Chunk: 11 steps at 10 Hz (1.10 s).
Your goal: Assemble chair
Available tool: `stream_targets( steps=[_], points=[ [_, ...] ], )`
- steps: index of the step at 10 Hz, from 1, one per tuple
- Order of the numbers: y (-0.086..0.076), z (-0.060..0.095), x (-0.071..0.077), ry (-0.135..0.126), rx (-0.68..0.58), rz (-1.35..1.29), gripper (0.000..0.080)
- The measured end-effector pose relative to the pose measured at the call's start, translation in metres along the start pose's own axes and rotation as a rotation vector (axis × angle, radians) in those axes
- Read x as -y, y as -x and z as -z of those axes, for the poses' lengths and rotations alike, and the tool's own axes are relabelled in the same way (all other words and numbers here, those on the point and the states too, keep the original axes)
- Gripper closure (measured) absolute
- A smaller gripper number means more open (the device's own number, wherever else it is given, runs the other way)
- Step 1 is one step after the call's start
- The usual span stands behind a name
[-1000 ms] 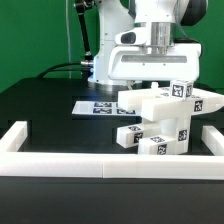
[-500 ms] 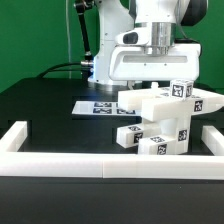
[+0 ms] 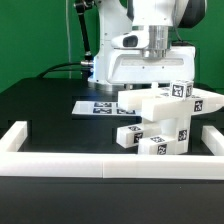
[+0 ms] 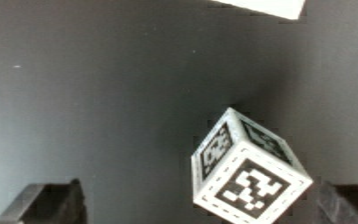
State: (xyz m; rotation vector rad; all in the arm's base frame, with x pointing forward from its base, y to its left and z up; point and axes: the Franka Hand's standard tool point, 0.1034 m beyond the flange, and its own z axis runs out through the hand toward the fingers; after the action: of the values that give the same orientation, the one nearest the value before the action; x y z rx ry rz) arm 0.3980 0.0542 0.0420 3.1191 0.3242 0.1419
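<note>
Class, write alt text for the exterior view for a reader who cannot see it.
A white robot arm hangs behind a stack of blocky white plastic chair parts with black-and-white tags, on a black table. A flat white marker board lies behind, and a low white border rail runs along the front.

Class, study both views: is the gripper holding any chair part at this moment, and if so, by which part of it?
Nothing is held. In the wrist view the gripper is open, its fingers standing wide apart over the black table. A tagged white block lies between them, clear of both.

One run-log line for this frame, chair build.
stage: chair assembly, partly stacked | claw: open, empty, behind the chair | wrist view: one loose tagged block below claw | marker board: flat on table
</note>
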Motion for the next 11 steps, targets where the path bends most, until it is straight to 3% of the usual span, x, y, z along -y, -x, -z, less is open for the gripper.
stream_targets(
  steps=[4, 5, 7, 11],
  points=[
    [0.005, -0.005, 0.011, -0.005, 0.009, 0.035, 0.0150],
    [0.000, -0.007, 0.012, 0.006, -0.019, 0.100, 0.0150],
    [0.000, -0.010, 0.005, 0.007, -0.016, 0.113, 0.0150],
    [0.002, -0.011, 0.007, 0.006, -0.013, 0.109, 0.0150]
  ],
)
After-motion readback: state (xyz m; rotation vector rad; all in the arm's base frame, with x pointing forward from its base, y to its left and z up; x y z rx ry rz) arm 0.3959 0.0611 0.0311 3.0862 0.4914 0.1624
